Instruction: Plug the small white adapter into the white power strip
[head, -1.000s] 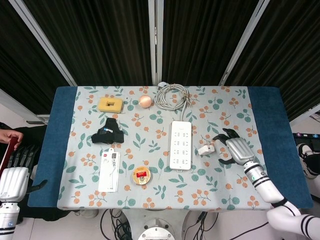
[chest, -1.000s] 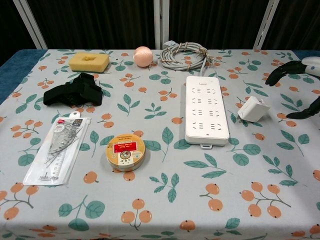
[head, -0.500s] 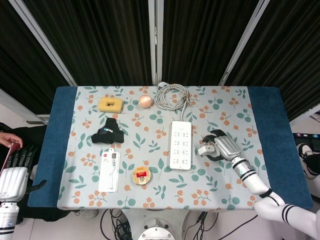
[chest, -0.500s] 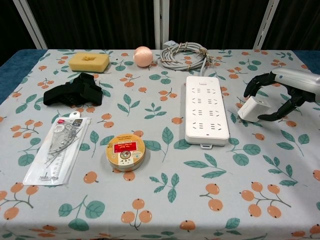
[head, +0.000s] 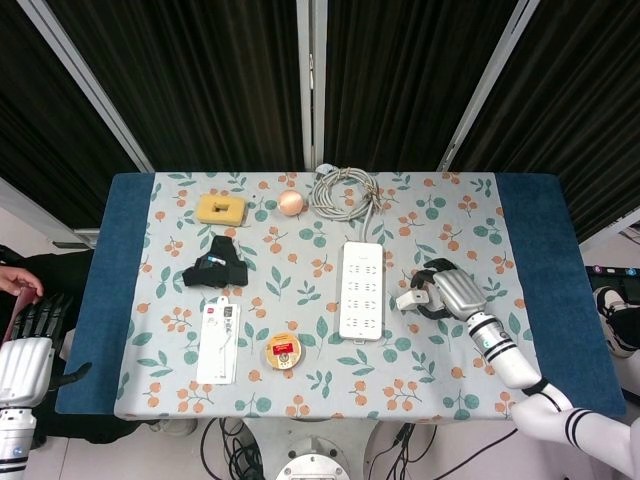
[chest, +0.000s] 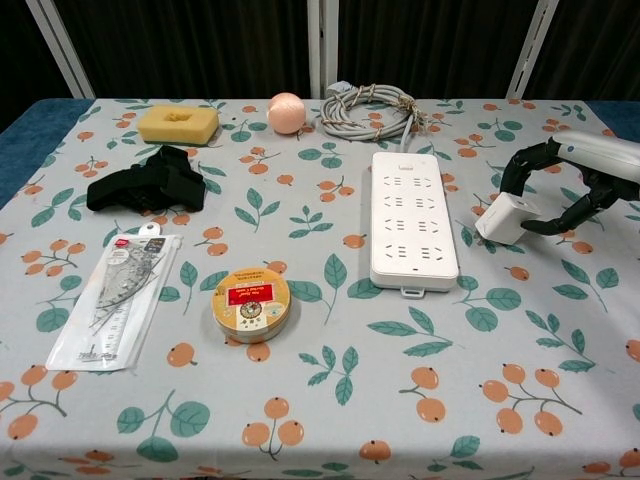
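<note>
The small white adapter (chest: 506, 218) lies on the floral tablecloth (chest: 330, 400), just right of the white power strip (chest: 411, 218). The right hand (chest: 560, 180) curls its dark fingers (chest: 515, 170) around the adapter; whether they actually grip it cannot be told. The left hand (head: 28, 345) hangs off the table's left edge, fingers loosely apart, holding nothing.

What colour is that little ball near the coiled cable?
The ball is a pale peach-pink, lying left of the grey cable. It shows best in the chest view.
</note>
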